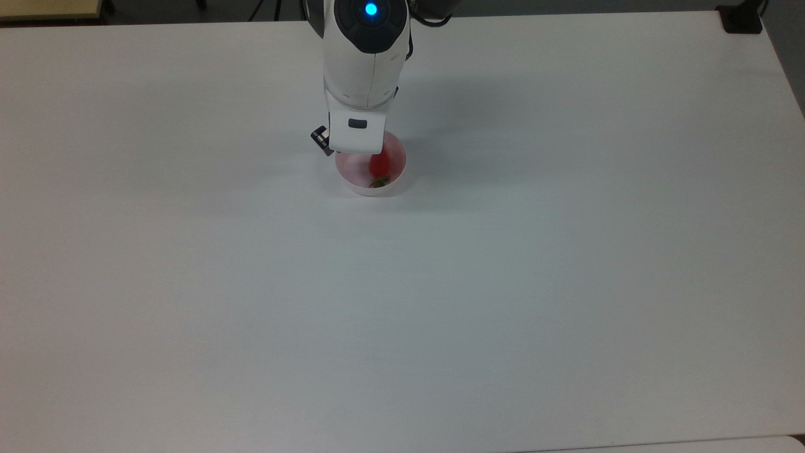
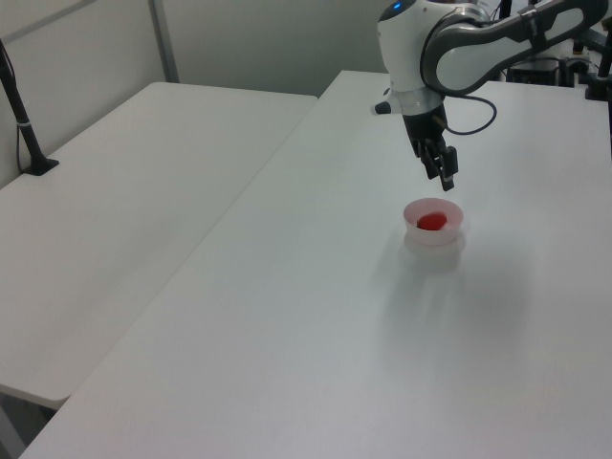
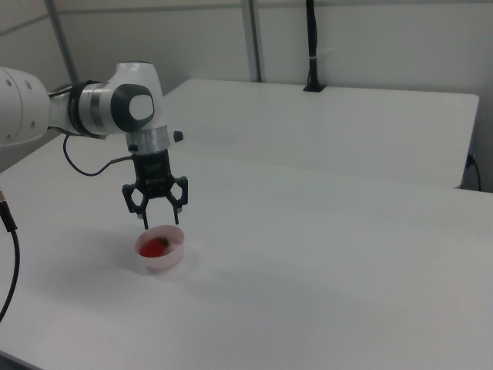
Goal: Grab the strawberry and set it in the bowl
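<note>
The red strawberry point(image 1: 378, 166) point(image 2: 432, 221) point(image 3: 155, 246) lies inside the pale pink bowl point(image 1: 396, 173) point(image 2: 417, 230) point(image 3: 168, 259), its green cap toward the top view's bottom. My gripper point(image 3: 162, 220) point(image 2: 447, 179) hangs just above the bowl, open, with its fingers spread wide and nothing between them. In the top view the white wrist point(image 1: 356, 132) covers the bowl's upper left rim.
The bowl stands on a wide white table point(image 1: 503, 283). A second white table point(image 2: 115, 191) adjoins it on the left view's left, with a black post point(image 2: 24, 124) on it. A black cable point(image 3: 11, 254) hangs at the right view's left edge.
</note>
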`<state>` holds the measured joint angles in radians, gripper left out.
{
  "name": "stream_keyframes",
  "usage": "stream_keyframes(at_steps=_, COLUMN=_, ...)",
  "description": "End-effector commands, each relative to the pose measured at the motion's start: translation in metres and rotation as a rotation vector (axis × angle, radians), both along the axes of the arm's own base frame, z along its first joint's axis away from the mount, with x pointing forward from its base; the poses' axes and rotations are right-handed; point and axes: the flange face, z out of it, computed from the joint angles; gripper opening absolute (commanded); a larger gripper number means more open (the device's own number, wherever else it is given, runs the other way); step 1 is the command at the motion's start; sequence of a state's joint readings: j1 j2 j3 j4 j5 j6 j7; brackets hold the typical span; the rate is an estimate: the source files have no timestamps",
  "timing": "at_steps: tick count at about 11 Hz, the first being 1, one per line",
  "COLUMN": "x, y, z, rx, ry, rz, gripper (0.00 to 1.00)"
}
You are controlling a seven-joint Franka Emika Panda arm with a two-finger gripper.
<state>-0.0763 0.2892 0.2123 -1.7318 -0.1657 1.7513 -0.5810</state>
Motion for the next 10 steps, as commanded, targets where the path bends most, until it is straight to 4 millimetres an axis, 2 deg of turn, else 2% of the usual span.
stream_keyframes(at_steps=1, x=0.004, y=-0.005, z=0.031, rx=-0.037, ry=-0.072, rz=-0.223, gripper=1.00)
stream_keyframes(at_steps=5, x=0.000, y=-0.016, z=0.100, rx=-0.105, ry=-0.215, rz=-0.623, gripper=1.00)
stream_keyframes(at_steps=6, x=0.000, y=-0.019, z=0.116, rx=-0.103, ry=-0.249, rz=-0.662, gripper=1.00)
stream_keyframes(at_steps=8, x=-0.007, y=-0.041, z=0.151, rx=-0.080, ry=-0.303, rz=-0.769, gripper=1.00)
stream_keyframes(at_steps=10, x=-0.016, y=-0.049, z=0.173, rx=-0.025, ry=-0.317, rz=-0.870, gripper=1.00)
